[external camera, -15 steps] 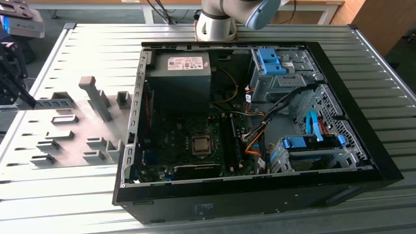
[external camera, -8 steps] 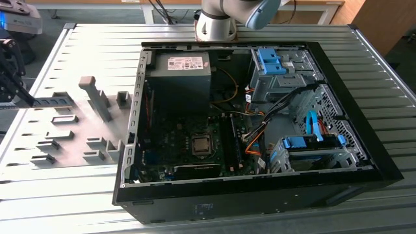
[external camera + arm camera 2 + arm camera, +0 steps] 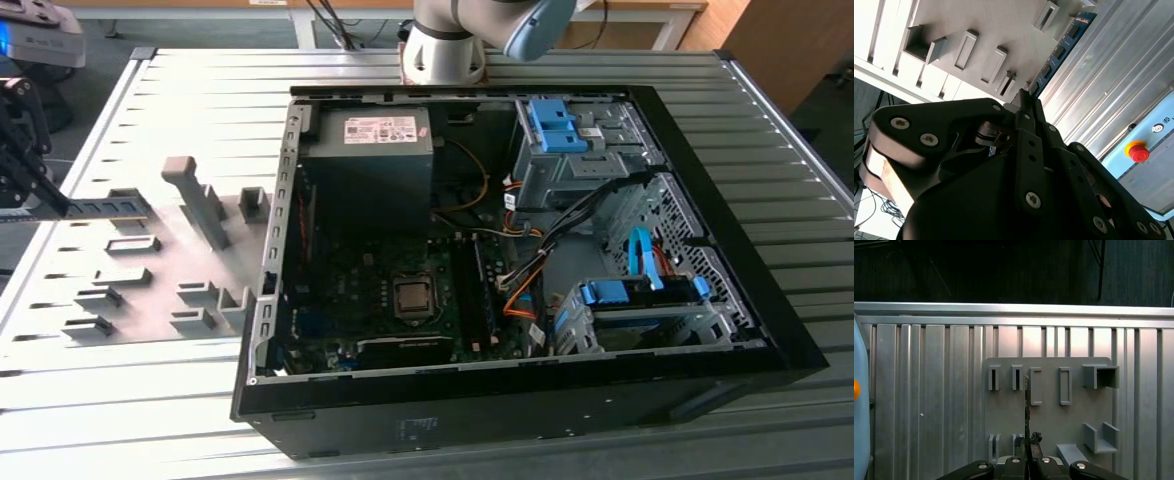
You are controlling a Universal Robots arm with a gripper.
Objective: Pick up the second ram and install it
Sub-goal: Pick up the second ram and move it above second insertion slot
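Exterior view first: the gripper (image 3: pixel 54 205) sits way over at the exterior view's left edge, clamped on one end of the second ram (image 3: pixel 110 208). The stick pokes out sideways, roughly level, over the grey holder plate (image 3: pixel 147 275) with its upright blocks (I can't tell if it's touching the plate or just above it). It's well apart from the open computer case (image 3: pixel 747 330), which lies flat on the ribbed metal table (image 3: pixel 200 80) with the motherboard (image 3: pixel 360 290) exposed. In the second wrist view the black fingers (image 3: pixel 1030 112) are pinched tight on the blue-green board, chips running away from the tip, and a red stop button (image 3: pixel 1137 151) shows off to the side. In the first wrist view the stick is edge-on, a thin line over the plate's slots.
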